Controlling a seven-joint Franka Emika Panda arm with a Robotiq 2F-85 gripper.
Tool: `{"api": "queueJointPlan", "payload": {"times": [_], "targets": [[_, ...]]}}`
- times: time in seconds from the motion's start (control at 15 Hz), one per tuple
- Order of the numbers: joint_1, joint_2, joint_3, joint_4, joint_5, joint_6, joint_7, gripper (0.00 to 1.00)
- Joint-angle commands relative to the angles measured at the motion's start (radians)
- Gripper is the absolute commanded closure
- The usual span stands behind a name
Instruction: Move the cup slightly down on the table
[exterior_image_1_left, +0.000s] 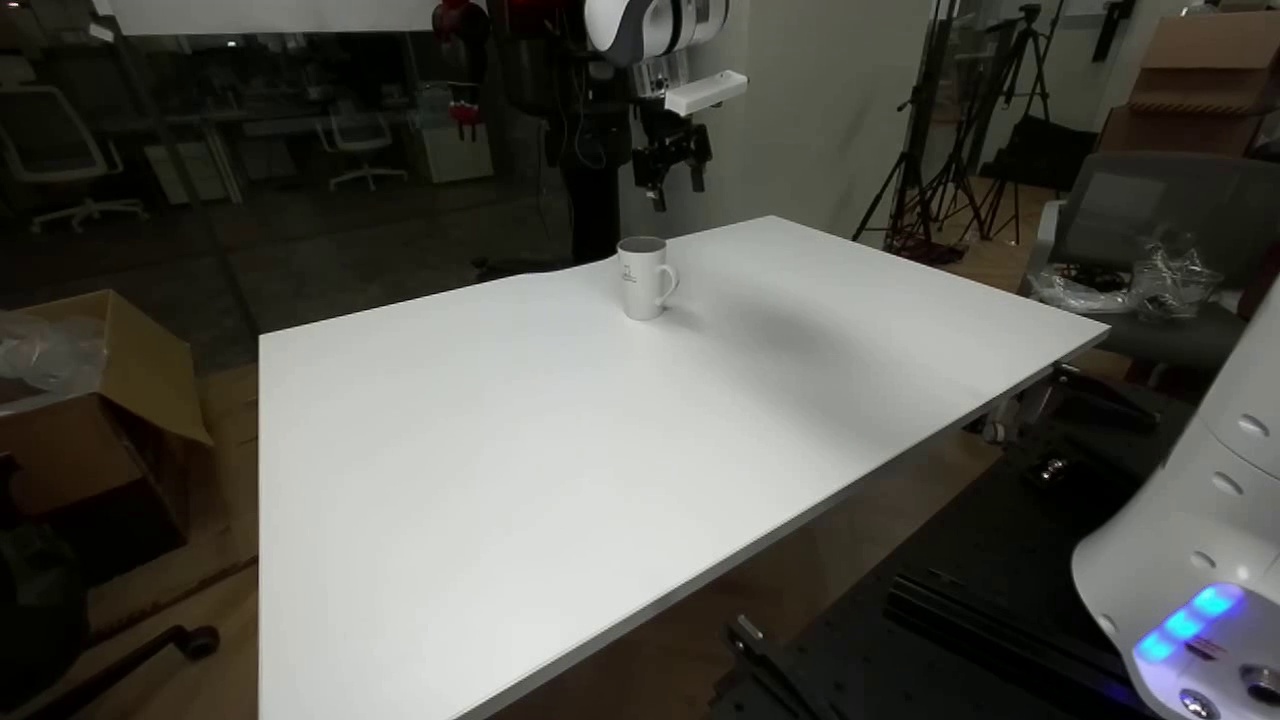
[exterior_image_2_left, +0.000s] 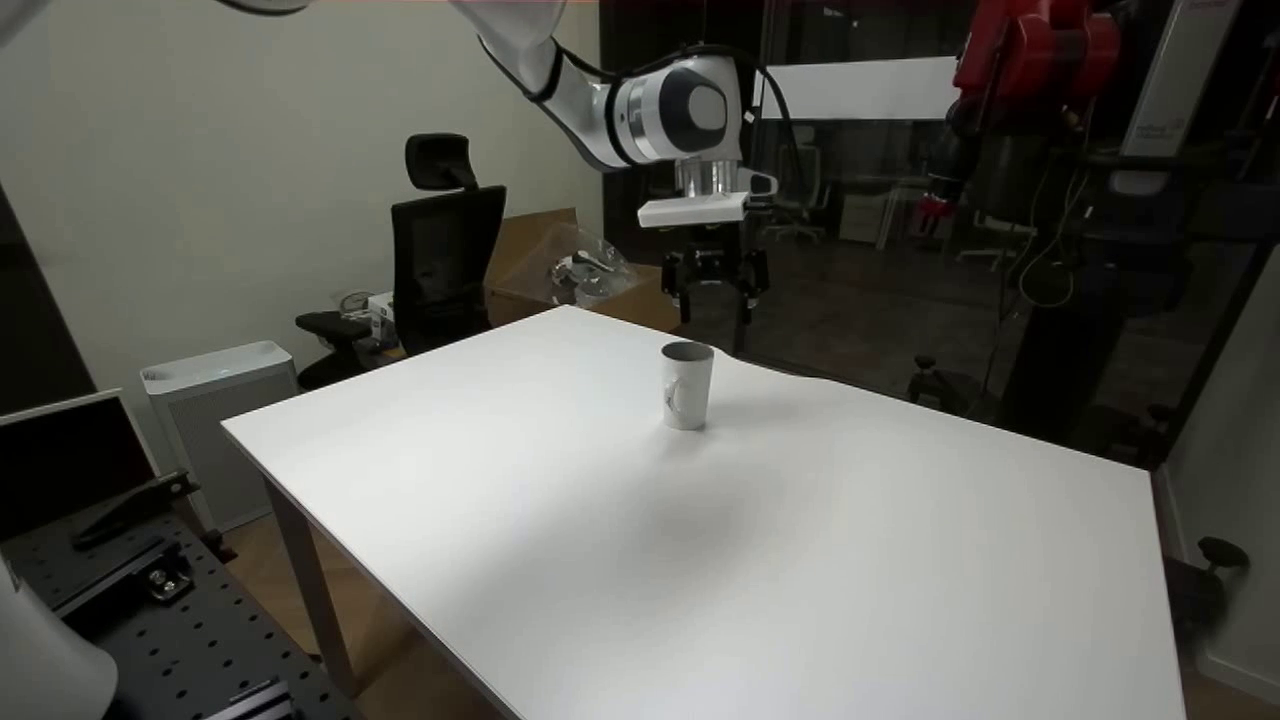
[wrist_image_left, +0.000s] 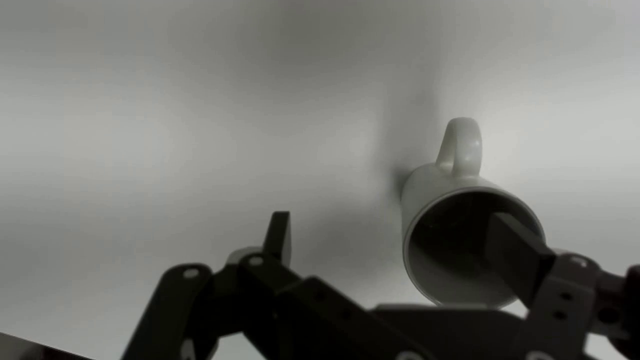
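Observation:
The cup stands upright on the white table, a white mug with a side handle. It shows in both exterior views (exterior_image_1_left: 640, 290) (exterior_image_2_left: 684, 390) and at the right in the wrist view (wrist_image_left: 425, 192). The white table (exterior_image_1_left: 520, 480) also shows in the other pictures (exterior_image_2_left: 860, 560) (wrist_image_left: 150, 140). My gripper is open and empty, its fingers pointing down above the cup's rim, apart from it in both exterior views (exterior_image_1_left: 678, 192) (exterior_image_2_left: 715, 308). In the wrist view (wrist_image_left: 391, 215) the right finger overlaps the cup's dark mouth, and the left finger is over bare table. The handle points to the top of that picture.
The table's far edge runs close behind the cup. A red robot arm (exterior_image_2_left: 1040, 65) stands beyond the table. An open cardboard box (exterior_image_1_left: 90, 400) and an office chair (exterior_image_2_left: 445, 260) stand beside the table. The pegboard base (exterior_image_2_left: 180, 620) holds my arm.

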Motion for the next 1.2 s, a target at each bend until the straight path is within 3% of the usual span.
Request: {"api": "queueJointPlan", "payload": {"times": [0.0,0.13,0.53,1.13], "targets": [[-0.01,0.002,0.013,0.007,-0.013,-0.004,0.005,0.0],[-0.012,0.002,0.012,0.013,-0.013,-0.006,0.005,0.0],[-0.077,0.101,0.109,0.13,0.112,-0.009,-0.114,0.0],[-0.109,0.171,0.1,0.193,0.123,-0.027,-0.109,0.0]]}}
